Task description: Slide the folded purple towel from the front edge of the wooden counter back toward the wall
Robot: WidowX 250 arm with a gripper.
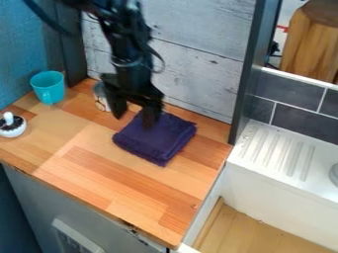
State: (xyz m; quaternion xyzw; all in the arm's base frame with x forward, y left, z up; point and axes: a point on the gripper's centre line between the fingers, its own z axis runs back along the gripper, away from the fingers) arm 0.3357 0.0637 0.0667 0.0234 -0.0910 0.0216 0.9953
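- Cloth (158, 138), dark purple and folded, lies on the wooden countertop (86, 170).
- Pincer (135, 112) stands wide, one finger over the cloth's back-left part; contact is unclear.
- Straddling a folded edge, then closing low and slowly, should catch all layers together.
- Rising straight up should spare the patterned container (101, 97) beside it a knock.

Bright, diffuse light covered the desk (99, 163), giving its wood a soft, pale sheen. The white drainboard (264, 168) was among the brightest surfaces. Shadows looked faint and soft-edged, the folded cloth (155, 137) swallowed most light, and the lower left corner lay dim.
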